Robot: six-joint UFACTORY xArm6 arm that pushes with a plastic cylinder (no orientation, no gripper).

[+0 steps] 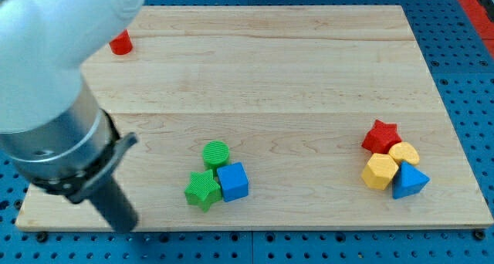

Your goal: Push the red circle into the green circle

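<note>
On the wooden board, the red circle lies far above my bare tip.

A single camera looks down at a steep angle on the wooden table from the near side, taking in almost the whole top. The arm looms close, large and blurred, at the view's left.
</note>
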